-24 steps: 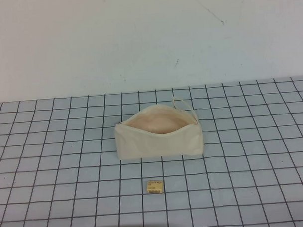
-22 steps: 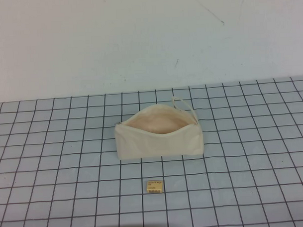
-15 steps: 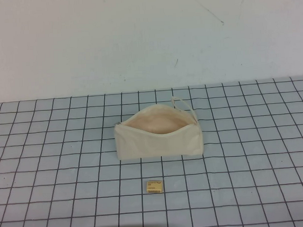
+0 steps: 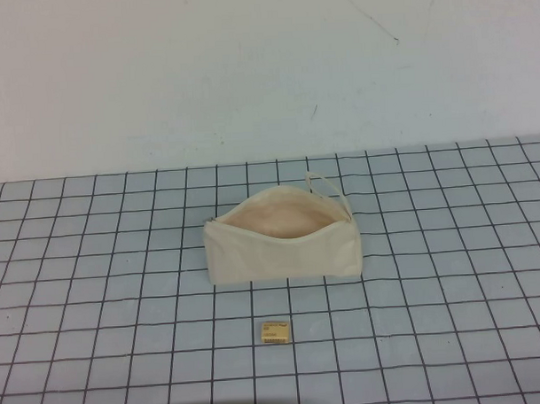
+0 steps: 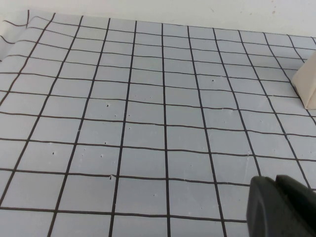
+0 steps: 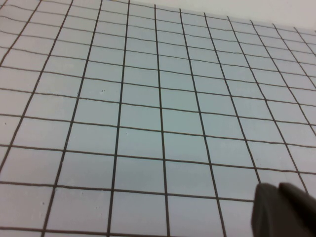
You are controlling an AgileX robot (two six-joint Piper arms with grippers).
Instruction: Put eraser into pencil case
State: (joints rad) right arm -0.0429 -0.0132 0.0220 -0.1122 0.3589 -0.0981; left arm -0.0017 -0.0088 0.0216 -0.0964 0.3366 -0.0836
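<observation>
Your left gripper (image 5: pixel 282 206) and right gripper (image 6: pixel 285 210) show only as dark tips low over the blue-grey gridded mat (image 4: pixel 450 275), outside the high view; both are shut on nothing. The small tan-yellow printed eraser block (image 4: pixel 275 333) lies just near of the cream fabric zip pencil case (image 4: pixel 282 236), mouth open upward, mid-table. Bare mat left and right. Nothing has shifted since the earlier frames.

Pencil case (image 4: pixel 283 246) sits mid-mat on the gridded mat (image 4: pixel 450 275), mouth open upward showing peach lining (pull loop (image 4: pixel 327 184) at its far right corner). Eraser (image 4: pixel 275 333) lies flat on the mat nearer the robot, well apart from the case. Neither gripper shows here.
</observation>
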